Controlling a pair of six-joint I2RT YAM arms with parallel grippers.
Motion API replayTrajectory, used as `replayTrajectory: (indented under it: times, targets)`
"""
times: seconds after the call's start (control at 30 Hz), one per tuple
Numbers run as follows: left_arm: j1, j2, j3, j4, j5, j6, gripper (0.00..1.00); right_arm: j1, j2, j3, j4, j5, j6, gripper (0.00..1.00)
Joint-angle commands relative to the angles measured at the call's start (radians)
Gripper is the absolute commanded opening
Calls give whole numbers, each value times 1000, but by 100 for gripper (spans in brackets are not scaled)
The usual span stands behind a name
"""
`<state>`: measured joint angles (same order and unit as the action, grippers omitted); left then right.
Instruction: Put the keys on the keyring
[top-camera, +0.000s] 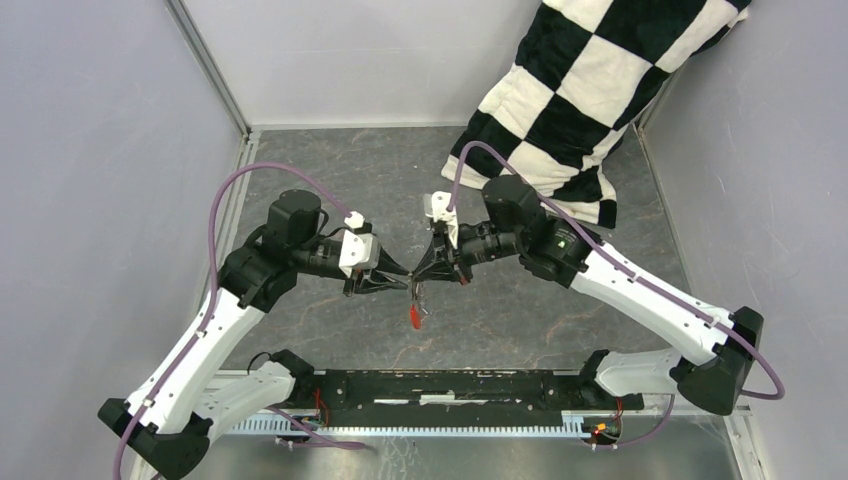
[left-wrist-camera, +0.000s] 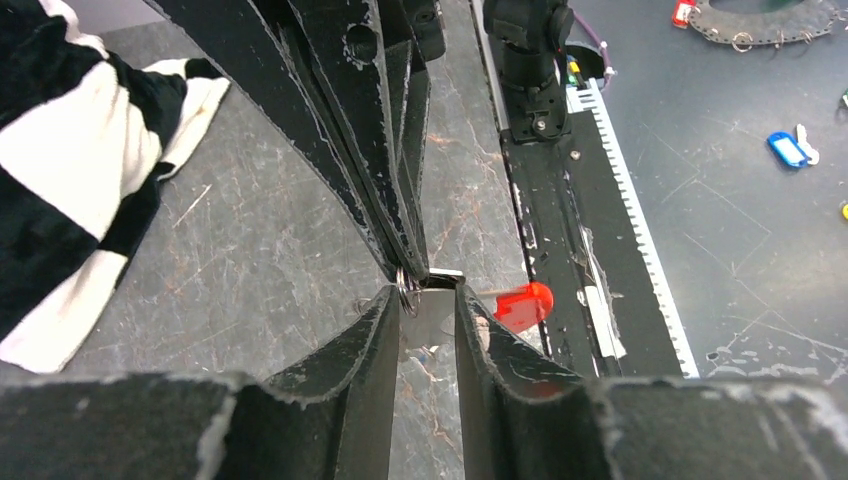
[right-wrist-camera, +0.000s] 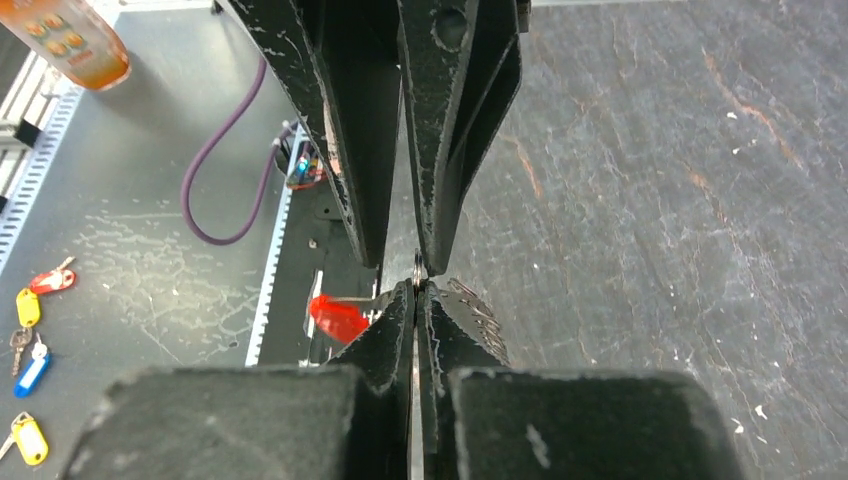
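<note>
My two grippers meet tip to tip above the middle of the table. The right gripper (top-camera: 421, 279) (right-wrist-camera: 415, 286) is shut on the thin metal loop of the keyring (right-wrist-camera: 416, 266) (left-wrist-camera: 404, 289). Its red tag (top-camera: 413, 317) (left-wrist-camera: 522, 303) (right-wrist-camera: 335, 318) hangs below. The left gripper (top-camera: 404, 277) (left-wrist-camera: 428, 293) faces it with a gap between its fingers, and a flat silver piece (left-wrist-camera: 431, 315) shows in that gap. A toothed silver key blade (right-wrist-camera: 478, 318) lies against the right finger. The keys' heads are hidden.
A black-and-white checked cloth (top-camera: 570, 100) (left-wrist-camera: 80, 150) lies at the back right of the table. A black rail (top-camera: 450, 386) (left-wrist-camera: 560, 230) runs along the near edge. Spare tagged keys (left-wrist-camera: 787, 150) (right-wrist-camera: 30, 370) lie on the floor beyond the rail.
</note>
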<state>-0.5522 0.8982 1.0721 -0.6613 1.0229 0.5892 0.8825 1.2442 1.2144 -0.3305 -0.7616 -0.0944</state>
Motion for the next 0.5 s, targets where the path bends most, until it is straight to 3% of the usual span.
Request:
replayTrajectory:
  times: [0.0,0.1,0.27,0.47]
  targets:
    - [-3,15,59,-89,-14,128,32,45,44,144,-176,95,-113,0]
    - [-3,21,68,-90,-21,139,29,76,84,216,-243,138,-139,0]
    - [-3,15,56,-89,-45,156,10,113,137,312,-332,209,-159,0]
    - [-4,23,65,-110,-56,177,13,151,196,420,-432,273,-177,0]
